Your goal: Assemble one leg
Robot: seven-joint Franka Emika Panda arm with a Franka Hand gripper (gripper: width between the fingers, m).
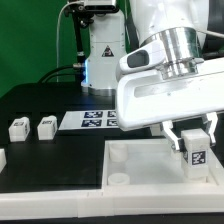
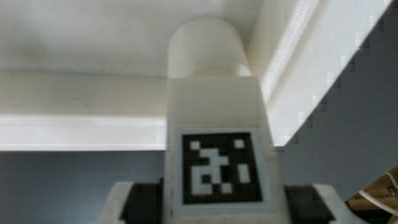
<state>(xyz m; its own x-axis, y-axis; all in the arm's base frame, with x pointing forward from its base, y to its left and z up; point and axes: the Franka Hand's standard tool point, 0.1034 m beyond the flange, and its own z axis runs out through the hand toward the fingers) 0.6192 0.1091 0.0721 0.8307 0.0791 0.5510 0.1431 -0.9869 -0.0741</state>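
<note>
- Gripper clamped on the leg; tag faces out between the fingers
- Leg upright, its far end just past the fingertips, at the panel corner; whether it is seated cannot be told
- Judged: pick-up done; insertion and screwing-in left
- A loose leg lies well apart from the gripper

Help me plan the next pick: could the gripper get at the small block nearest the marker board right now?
Probably not yet. The gripper is shut on a leg over the white panel, so its fingers are full. The block itself stands in the open, nothing above it.
</note>
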